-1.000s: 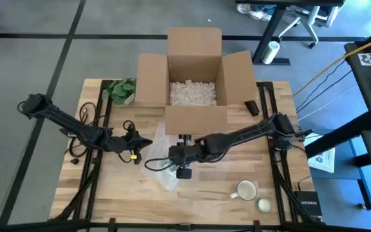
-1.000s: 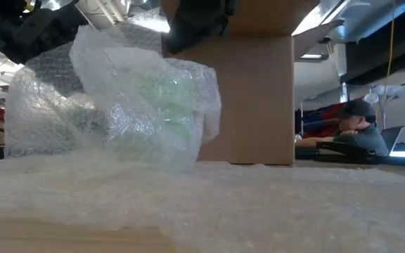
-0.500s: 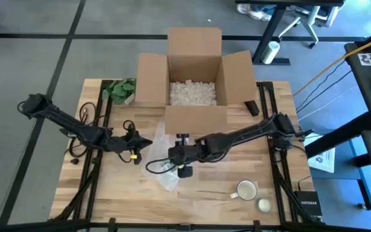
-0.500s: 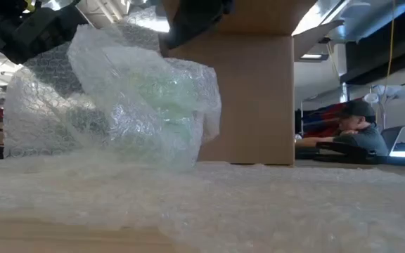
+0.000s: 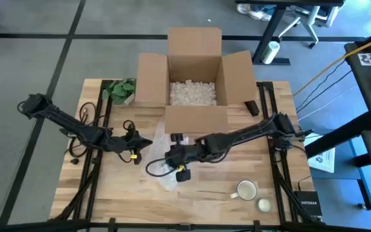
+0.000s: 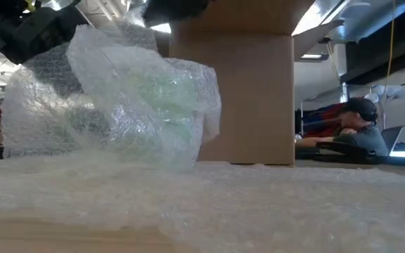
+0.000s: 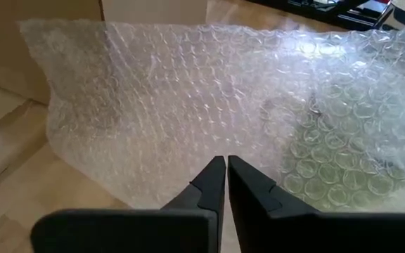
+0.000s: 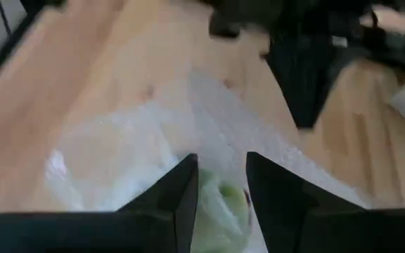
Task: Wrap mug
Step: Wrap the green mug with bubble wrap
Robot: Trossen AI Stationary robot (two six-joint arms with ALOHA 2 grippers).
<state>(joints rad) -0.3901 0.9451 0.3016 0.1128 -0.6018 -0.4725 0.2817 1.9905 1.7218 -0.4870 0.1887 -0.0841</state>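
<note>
Right end effector [image 5: 168,156] sits over the middle of the wooden counter [image 5: 108,193], just in front of the cardboard box [image 5: 195,80]. In its wrist view the two fingers [image 8: 181,186] stand a narrow gap apart, with a pale green mug [image 8: 220,204] showing between them under clear bubble wrap [image 8: 118,161]. Whether the fingers actually press on the mug, I cannot tell.

Low view: the mug [image 6: 157,95] appears as a greenish shape inside a loose bundle of bubble wrap [image 6: 118,105], resting on more wrap spread across the counter. The box [image 6: 248,98] stands right behind it.

Left end effector [image 5: 140,143] is held above the counter to the left of the bundle, at the edge of the wrap [image 5: 163,174]. Its wrist view shows the fingers [image 7: 213,186] closed together, tips touching, pointed at the sheet [image 7: 188,91]; nothing is visible between them.

Elsewhere on the counter: a white mug [image 5: 245,191] and a small round item [image 5: 263,205] near the front right corner, a green leafy object [image 5: 121,89] at the back left. The box holds white packing fill [image 5: 192,93]. A person [image 6: 357,126] sits in the room beyond.
</note>
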